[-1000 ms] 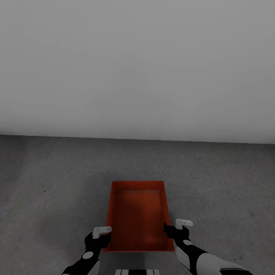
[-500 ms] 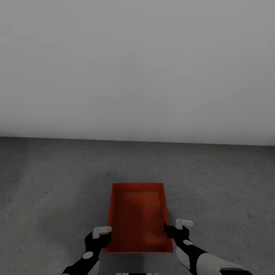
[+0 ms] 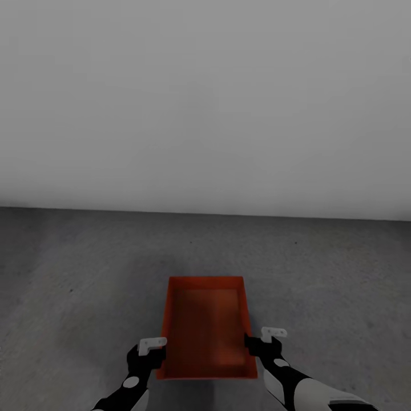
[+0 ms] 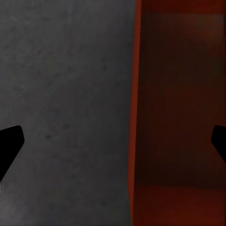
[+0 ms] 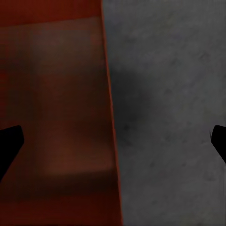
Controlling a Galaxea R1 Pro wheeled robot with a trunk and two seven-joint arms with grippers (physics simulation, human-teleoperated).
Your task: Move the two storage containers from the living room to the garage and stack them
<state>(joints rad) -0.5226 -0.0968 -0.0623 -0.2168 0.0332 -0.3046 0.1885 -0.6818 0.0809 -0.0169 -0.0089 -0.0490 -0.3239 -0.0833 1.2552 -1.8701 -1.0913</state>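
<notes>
One orange-red storage container point(image 3: 205, 325) lies lengthwise low on the dark grey garage floor point(image 3: 80, 274), its open top facing up. My left gripper point(image 3: 149, 349) is at its near left corner and my right gripper point(image 3: 264, 339) at its near right corner. In the left wrist view the container point(image 4: 179, 117) has its side wall running between the wide-apart dark fingers point(image 4: 9, 141). The right wrist view shows the same, with the container point(image 5: 52, 94) wall between spread fingers point(image 5: 8, 141). Both grippers are open and straddle the walls without pinching them.
A bare pale grey wall point(image 3: 205, 103) rises a short way beyond the container. Mottled concrete stretches to the left and right of the container. A soft shadow lies on the floor point(image 5: 155, 108) beside the container's right wall.
The whole head view has slid down a little, so the camera moved. The container looks slightly smaller and lower between the grippers, which hold their places at its near corners.
</notes>
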